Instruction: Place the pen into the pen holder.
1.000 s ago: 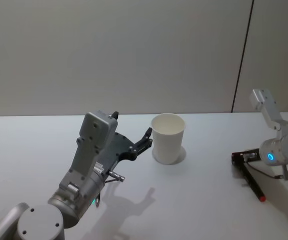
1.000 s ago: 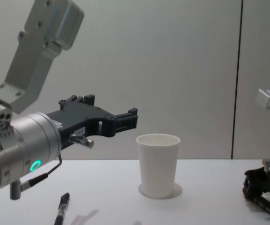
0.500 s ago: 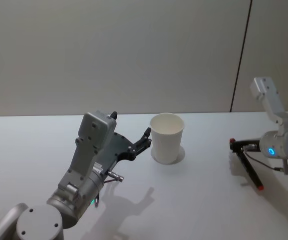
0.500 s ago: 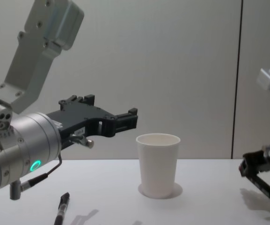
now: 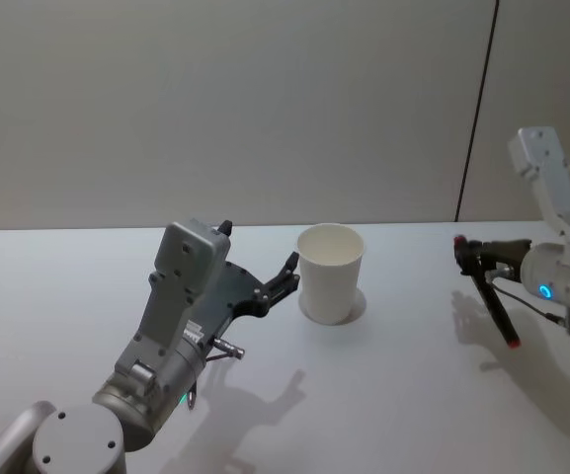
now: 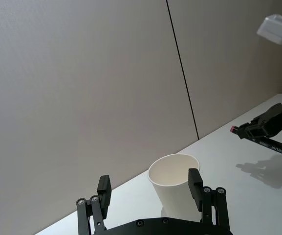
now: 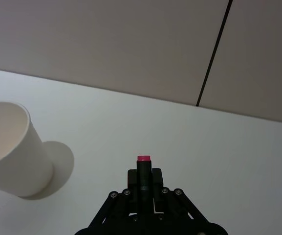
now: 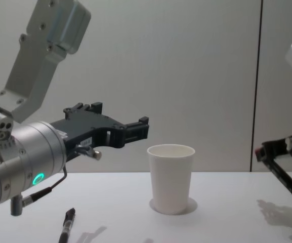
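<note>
Right of frame: slim black pink-tipped pen [image 8: 286, 179], lower end cut off by edge. Lower left: short black stick [image 8: 68, 223], cut off below.

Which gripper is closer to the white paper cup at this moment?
Left. The left gripper hovers open just off the paper cup's left side, not touching it. The right gripper, shut on the pen, is well off to the cup's right.

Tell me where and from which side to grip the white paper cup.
The paper cup stands upright, tapering downward, so probably grip its side wall under the rolled rim, from the robot's left, where the open left gripper faces it.
</note>
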Tool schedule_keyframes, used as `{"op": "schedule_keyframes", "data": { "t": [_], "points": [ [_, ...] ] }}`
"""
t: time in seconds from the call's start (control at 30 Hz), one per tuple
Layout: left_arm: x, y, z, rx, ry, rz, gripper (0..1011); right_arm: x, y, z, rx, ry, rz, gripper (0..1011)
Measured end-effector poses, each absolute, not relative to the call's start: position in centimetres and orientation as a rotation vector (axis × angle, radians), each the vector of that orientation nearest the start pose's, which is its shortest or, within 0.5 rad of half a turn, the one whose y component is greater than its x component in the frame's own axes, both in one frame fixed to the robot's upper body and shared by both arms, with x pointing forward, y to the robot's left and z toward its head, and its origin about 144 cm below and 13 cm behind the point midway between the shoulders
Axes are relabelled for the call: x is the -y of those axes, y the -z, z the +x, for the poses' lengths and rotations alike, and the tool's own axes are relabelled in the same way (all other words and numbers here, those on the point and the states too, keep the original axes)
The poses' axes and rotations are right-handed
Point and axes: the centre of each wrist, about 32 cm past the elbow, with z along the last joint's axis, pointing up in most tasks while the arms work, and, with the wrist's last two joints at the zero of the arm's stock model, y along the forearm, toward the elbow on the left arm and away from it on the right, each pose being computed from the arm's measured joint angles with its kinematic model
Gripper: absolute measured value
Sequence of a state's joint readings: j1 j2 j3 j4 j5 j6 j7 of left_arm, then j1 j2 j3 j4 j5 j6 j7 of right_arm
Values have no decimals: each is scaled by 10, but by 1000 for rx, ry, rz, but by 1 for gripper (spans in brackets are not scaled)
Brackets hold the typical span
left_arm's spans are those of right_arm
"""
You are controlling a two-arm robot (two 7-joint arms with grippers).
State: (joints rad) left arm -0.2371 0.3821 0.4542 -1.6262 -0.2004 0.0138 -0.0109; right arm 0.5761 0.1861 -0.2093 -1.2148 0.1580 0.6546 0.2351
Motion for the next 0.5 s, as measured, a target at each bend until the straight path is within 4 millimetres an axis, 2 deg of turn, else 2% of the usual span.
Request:
{"op": "schedule_keyframes", "data": {
  "t": [0.5],
  "points": [
    [-198,-1204,492,268,-1124,61,1004,242,-1248,586,-97,1226,-270,161]
  ]
}}
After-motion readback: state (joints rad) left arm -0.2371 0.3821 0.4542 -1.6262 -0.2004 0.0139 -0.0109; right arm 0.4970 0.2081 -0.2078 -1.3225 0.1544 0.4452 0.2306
